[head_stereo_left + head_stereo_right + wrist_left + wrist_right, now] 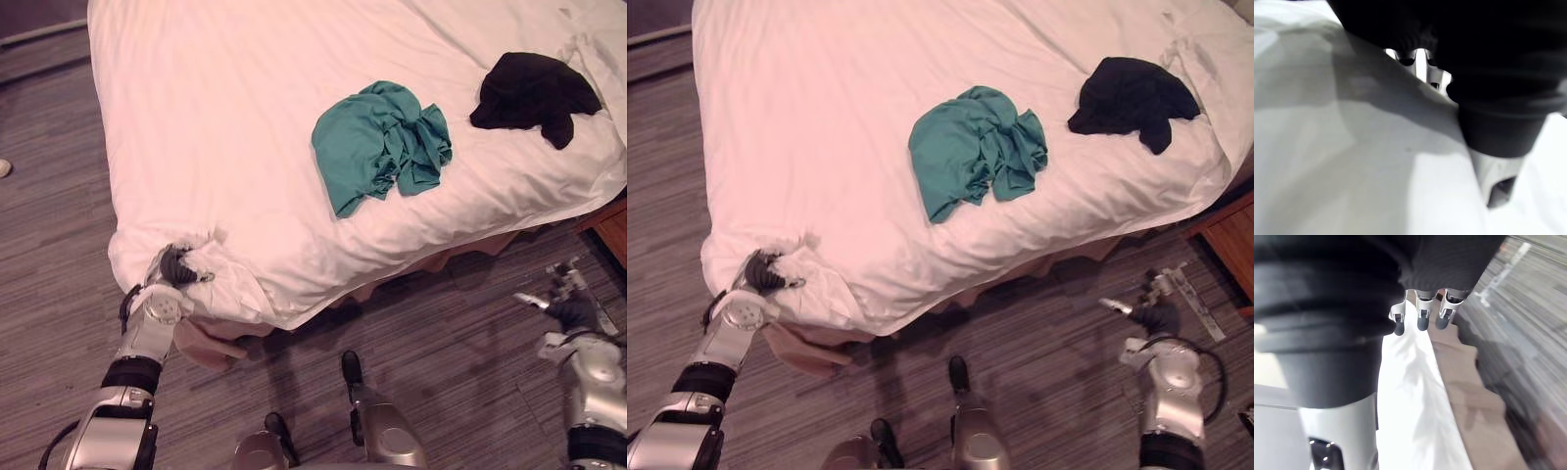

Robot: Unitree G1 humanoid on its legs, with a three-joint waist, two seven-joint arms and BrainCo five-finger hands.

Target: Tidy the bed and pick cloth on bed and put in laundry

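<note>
Big bed with a rumpled white duvet dominates here. A crumpled teal cloth lies mid-bed, and a smaller black cloth sits further right near the edge, well apart from it. The left arm reaches to the near left corner, left hand buried in bunched duvet, so can't tell if it's gripping. The right hand hangs over the grey striped floor, fingers loose, holding nothing.

Wide bare stretch of white duvet left of teal cloth; open gap between it and black cloth. Bare floor along duvet's near edge; wooden cabinet crowding far right.
</note>
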